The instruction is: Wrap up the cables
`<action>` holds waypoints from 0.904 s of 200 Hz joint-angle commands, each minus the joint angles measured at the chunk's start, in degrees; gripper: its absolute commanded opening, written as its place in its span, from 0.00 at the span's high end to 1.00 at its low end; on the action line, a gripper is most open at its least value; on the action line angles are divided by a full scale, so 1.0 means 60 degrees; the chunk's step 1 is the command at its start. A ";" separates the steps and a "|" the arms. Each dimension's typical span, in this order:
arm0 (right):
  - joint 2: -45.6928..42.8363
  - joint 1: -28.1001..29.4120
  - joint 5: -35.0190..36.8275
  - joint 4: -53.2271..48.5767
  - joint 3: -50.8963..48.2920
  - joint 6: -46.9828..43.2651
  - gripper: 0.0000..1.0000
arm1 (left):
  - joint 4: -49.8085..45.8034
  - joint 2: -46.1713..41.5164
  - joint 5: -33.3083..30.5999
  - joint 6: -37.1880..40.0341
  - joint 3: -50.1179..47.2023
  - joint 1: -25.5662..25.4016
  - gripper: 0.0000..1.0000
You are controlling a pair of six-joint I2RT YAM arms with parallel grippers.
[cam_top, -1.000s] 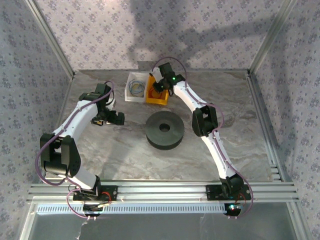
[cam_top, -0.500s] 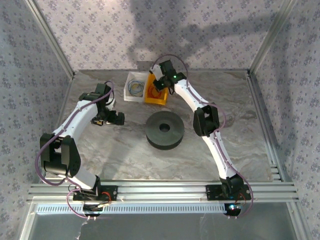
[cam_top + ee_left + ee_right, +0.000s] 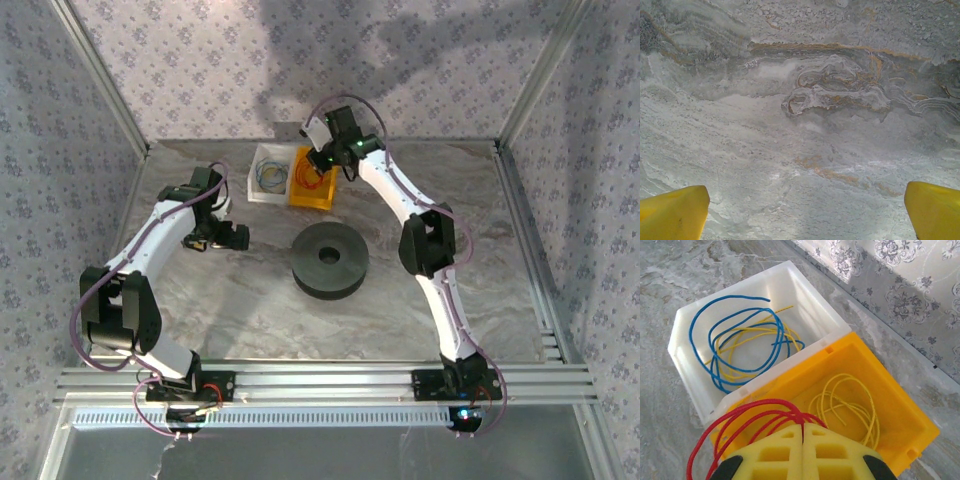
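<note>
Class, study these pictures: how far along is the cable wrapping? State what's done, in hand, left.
Done: right claw shut on the red wire above the yellow bin. In hand: that wire's loops. Left: the spool looks bare, so all winding; left claw open, holding nothing.

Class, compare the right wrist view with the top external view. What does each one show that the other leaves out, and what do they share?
Right wrist view: the right gripper, shut, pinches loops of red cable over the yellow bin's edge. A yellow wire lies in that bin, and blue and yellow wires lie in the white bin.
Top external view: the dark grey spool in the middle of the table, with the left gripper to its left.
Both: the two bins side by side near the wall, white left of yellow.
</note>
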 commanded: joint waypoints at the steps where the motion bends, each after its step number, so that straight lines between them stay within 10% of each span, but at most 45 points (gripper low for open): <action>1: -0.0898 -0.0141 -0.0872 -0.0227 -0.0443 -0.0018 1.00 | -0.0120 -0.0195 0.0202 0.0014 0.0276 -0.0049 0.00; 108: -0.6201 -0.0982 -0.8080 0.3614 -0.7666 0.3665 1.00 | 0.3552 -0.1389 0.5300 -0.1841 -0.0136 -0.0062 0.01; 181: -0.8482 -0.0791 -0.8614 0.6841 -1.1403 0.5203 1.00 | 0.7613 -0.2529 0.6996 -0.3814 -0.2304 -0.1054 0.20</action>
